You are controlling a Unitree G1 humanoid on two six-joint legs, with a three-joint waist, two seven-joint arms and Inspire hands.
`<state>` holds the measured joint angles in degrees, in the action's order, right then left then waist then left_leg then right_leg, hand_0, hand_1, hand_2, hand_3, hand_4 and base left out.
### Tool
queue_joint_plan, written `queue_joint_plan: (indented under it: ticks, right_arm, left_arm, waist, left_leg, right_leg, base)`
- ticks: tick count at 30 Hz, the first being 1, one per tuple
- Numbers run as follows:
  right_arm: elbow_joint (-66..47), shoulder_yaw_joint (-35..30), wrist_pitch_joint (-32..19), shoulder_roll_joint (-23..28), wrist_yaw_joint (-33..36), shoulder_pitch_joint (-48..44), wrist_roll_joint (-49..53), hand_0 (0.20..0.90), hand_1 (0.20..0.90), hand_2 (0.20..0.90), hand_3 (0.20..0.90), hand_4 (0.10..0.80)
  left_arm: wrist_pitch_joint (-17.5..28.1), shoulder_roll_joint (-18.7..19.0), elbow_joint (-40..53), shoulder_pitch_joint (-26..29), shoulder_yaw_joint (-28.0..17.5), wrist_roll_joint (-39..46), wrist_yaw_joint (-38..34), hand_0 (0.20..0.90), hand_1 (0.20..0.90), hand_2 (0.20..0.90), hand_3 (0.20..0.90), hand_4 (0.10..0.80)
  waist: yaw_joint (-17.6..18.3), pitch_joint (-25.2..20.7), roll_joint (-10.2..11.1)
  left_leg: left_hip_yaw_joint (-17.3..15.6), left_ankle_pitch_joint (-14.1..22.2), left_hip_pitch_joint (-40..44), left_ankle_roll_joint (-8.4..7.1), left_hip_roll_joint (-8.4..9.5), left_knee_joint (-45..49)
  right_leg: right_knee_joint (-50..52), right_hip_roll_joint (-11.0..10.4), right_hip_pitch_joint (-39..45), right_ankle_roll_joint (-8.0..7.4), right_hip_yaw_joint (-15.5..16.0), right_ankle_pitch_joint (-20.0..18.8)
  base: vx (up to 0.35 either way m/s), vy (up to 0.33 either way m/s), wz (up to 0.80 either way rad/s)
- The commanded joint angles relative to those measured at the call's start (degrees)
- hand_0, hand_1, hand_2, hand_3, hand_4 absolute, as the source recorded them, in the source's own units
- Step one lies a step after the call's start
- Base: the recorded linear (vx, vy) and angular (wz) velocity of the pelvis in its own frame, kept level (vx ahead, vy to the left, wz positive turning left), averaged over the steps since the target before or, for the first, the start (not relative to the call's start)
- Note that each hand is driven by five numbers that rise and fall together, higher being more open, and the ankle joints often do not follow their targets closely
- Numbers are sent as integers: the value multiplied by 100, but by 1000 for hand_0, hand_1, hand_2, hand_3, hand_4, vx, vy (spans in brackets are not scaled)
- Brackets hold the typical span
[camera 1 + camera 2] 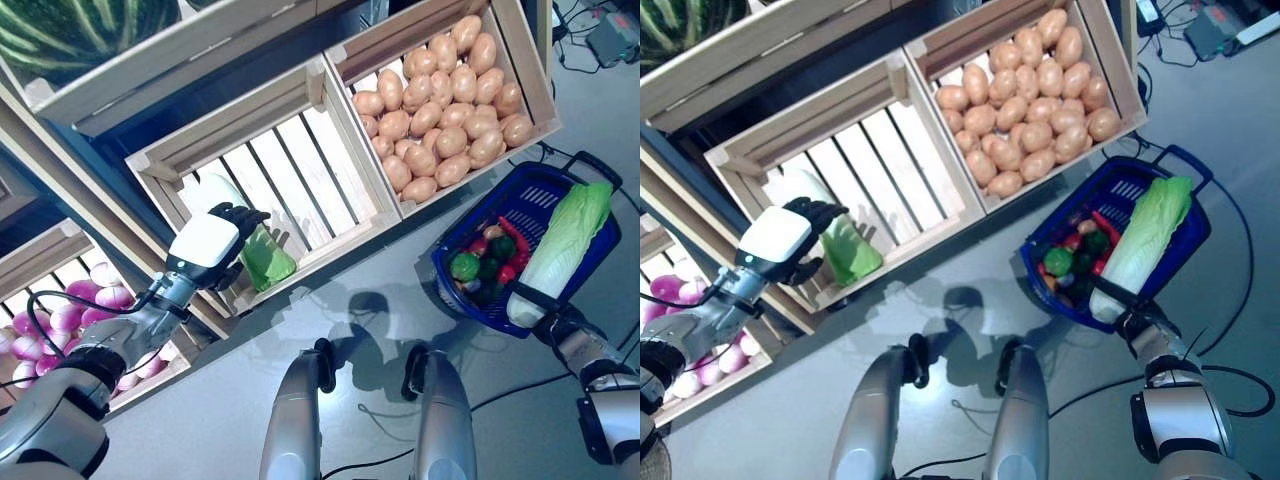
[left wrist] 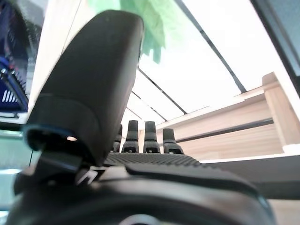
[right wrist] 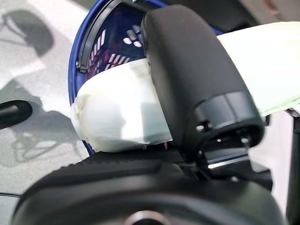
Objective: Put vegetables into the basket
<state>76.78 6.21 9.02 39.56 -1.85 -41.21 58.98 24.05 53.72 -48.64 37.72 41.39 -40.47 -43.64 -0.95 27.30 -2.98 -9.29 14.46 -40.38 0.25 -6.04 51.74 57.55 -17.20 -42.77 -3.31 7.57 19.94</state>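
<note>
My left hand [image 1: 205, 245] reaches into a slatted wooden crate [image 1: 300, 160] on the stand, fingers straight, right beside a green leafy vegetable [image 1: 268, 260] in the crate's front corner. The leaf also shows past the thumb in the left wrist view [image 2: 150, 28]. The blue basket [image 1: 440, 262] stands on the floor at the right. A long napa cabbage [image 1: 565, 240] lies across its near rim. My right hand [image 1: 548, 318] grips the cabbage's white end [image 3: 117, 112], thumb [image 3: 187, 79] curled over it. Green, red and dark vegetables [image 1: 464, 266] lie in the basket.
The wooden stand's crates slope along the left and top, with their front edges close to my left arm. Cables and a grey box [image 1: 610, 35] lie on the floor beyond the basket. Grey floor lies between the stand and the basket.
</note>
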Motion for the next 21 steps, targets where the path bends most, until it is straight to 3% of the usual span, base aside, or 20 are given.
queue_joint_plan:
  ticks: [1,3,4,12,21]
  right_arm:
    - [271,111,-181,714,60,-455,224,300,300,300,300,400]
    - [359,225,-175,816,110,-691,189,300,300,300,300,400]
    - [398,291,-164,860,64,-807,122,900,900,900,900,800]
    - [518,969,198,1108,-835,-1301,-100,900,900,900,900,800]
    - [532,1354,472,1436,-883,-1630,-31,900,900,900,900,800]
  left_arm:
    - [-171,149,-154,662,-251,145,-664,900,900,900,900,800]
    - [-278,184,-180,869,-91,229,-652,900,900,900,900,800]
    - [-335,221,-201,1003,-1,281,-665,900,900,900,900,800]
    - [-655,517,-368,1677,421,509,-381,900,900,900,900,800]
    - [-586,878,-634,2061,988,473,-23,900,900,900,900,800]
  waist:
    - [-6,-350,-220]
    - [19,-333,-280]
    - [33,-298,-307]
    - [-10,-251,-303]
    - [-13,-296,-224]
  left_leg:
    - [12,913,196,65,23,154]
    - [-1,1021,-100,59,-3,476]
    - [-3,1070,-247,57,-25,645]
    - [117,1284,-1026,49,-24,1455]
    - [160,1381,-1451,27,-159,1887]
  right_leg:
    - [30,15,184,493,122,251]
    - [366,-3,-159,531,1,365]
    - [529,-16,-320,552,-46,411]
    - [1305,-110,-1090,605,-130,653]
    - [1635,-107,-1450,615,-74,726]
  base:
    - [-86,41,3]
    - [-95,33,5]
    - [-75,17,10]
    - [-65,0,8]
    - [-1,7,4]
